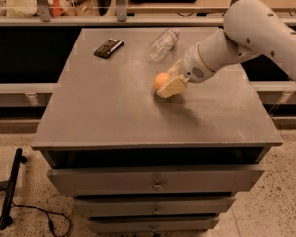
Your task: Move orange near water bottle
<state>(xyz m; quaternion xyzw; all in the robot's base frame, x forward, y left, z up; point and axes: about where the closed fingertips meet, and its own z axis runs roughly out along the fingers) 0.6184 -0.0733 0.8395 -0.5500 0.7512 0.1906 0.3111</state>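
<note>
The orange [160, 79] lies on the grey tabletop [113, 107], right of the middle. My gripper [170, 85] is down at the table, against the orange's right and front side, and covers part of it. The water bottle [163, 44] is clear plastic and lies on its side toward the back of the table, a short way behind the orange and apart from it. The white arm [256, 33] reaches in from the upper right.
A flat black rectangular object [109, 48] lies at the back left of the tabletop. The table is a drawer cabinet with drawers [155, 181] below its front edge. A shelf and railing run behind it. A black pole with cable [10, 191] lies on the floor at left.
</note>
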